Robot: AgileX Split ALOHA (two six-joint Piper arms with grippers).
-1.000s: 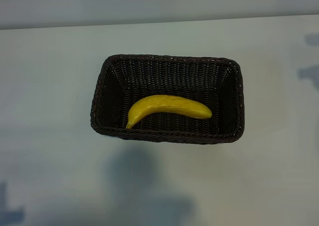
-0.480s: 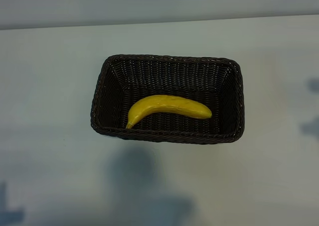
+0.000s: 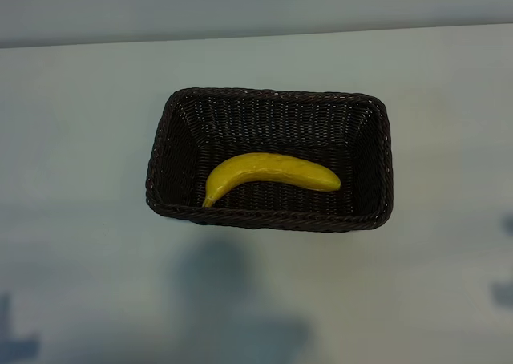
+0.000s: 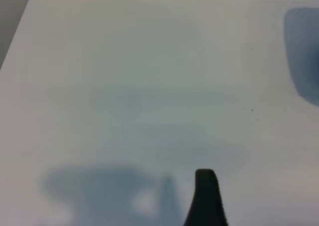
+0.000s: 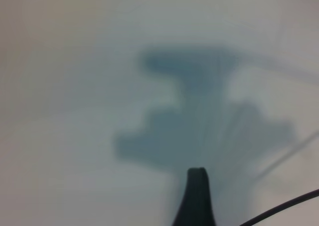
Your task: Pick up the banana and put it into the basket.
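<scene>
The bright yellow banana (image 3: 268,173) lies curved on the floor of the dark brown wicker basket (image 3: 377,115), its stem end against the front wall near the left corner. Neither arm shows in the exterior view. In the left wrist view a single dark fingertip (image 4: 205,186) of my left gripper hangs over bare white table with nothing beside it. The right wrist view likewise shows one dark fingertip (image 5: 197,191) of my right gripper over bare table and its own shadow. Both grippers stand open and hold nothing.
The basket sits mid-table on a white tabletop (image 3: 80,139) whose far edge (image 3: 256,34) meets a grey wall. A table edge (image 4: 12,22) shows in the left wrist view. A thin dark cable (image 5: 284,208) crosses a corner of the right wrist view.
An arm's shadow at the exterior view's right edge has slid toward the near side of the table. Banana and basket have not moved.
</scene>
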